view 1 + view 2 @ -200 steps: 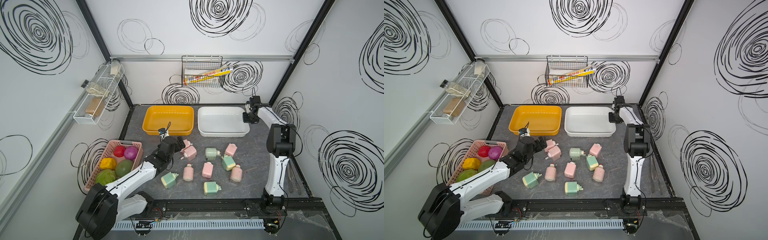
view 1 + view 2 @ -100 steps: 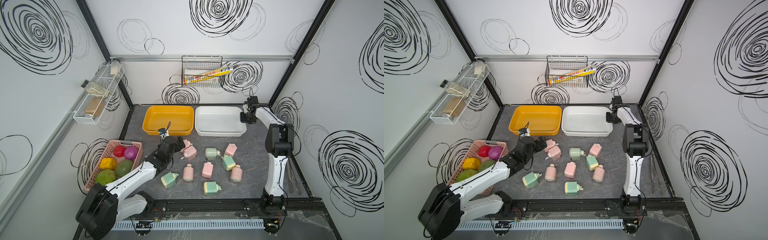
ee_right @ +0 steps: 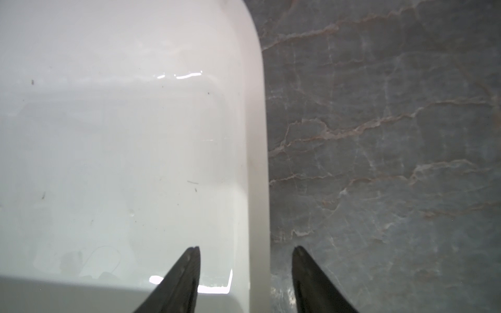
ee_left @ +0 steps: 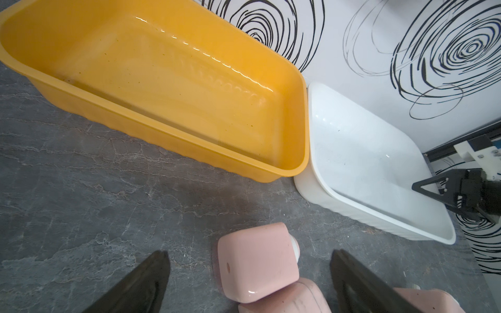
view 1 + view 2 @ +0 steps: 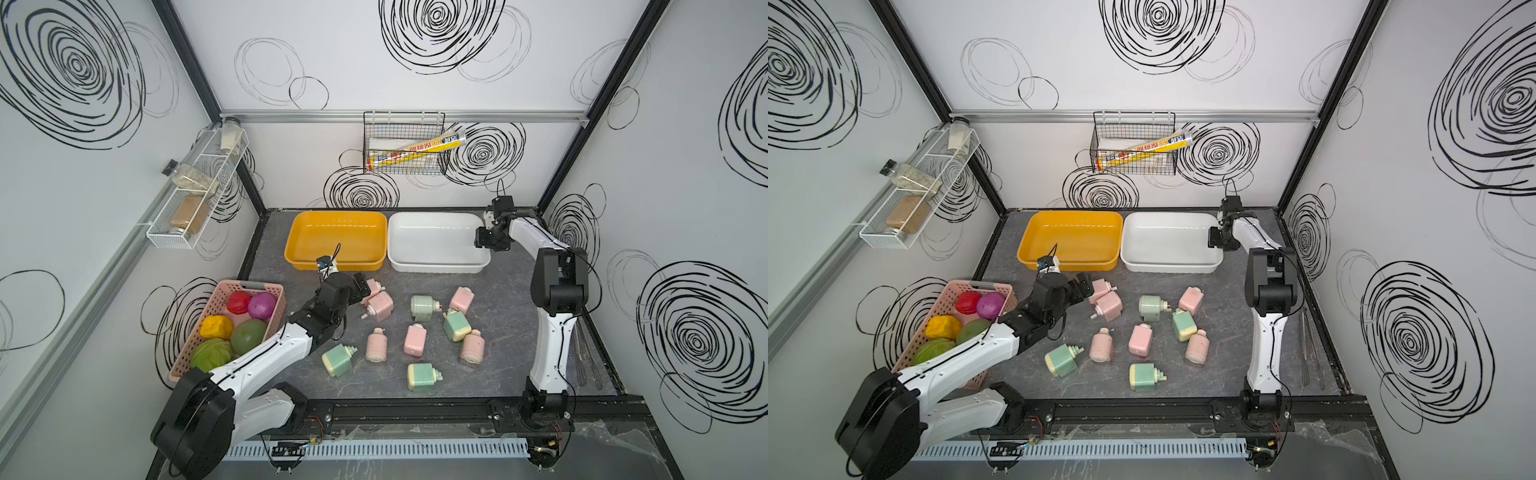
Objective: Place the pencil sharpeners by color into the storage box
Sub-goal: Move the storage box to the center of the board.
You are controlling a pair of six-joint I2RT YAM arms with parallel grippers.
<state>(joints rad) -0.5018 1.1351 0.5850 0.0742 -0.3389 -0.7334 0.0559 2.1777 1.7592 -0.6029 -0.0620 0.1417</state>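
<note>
Left gripper (image 4: 249, 253), jaws spread wide and empty, straddles a pink pencil sharpener (image 4: 254, 267) lying on the grey tabletop (image 4: 81, 189) short of the yellow tub (image 4: 162, 81); light, rigid, glossy plastic, probably slippery, best pinched across its flat sides.

Both top views are looking steeply down from high at the front, taking in the whole grey marbled surface (image 5: 511, 291) (image 5: 1225, 291). The left wrist camera is sitting low, facing a glossy yellow plastic tray (image 4: 168, 81) and a white plastic tray (image 4: 352, 151). The right wrist camera is looking down from close above that white tray's rim, which both top views are also showing.
</note>
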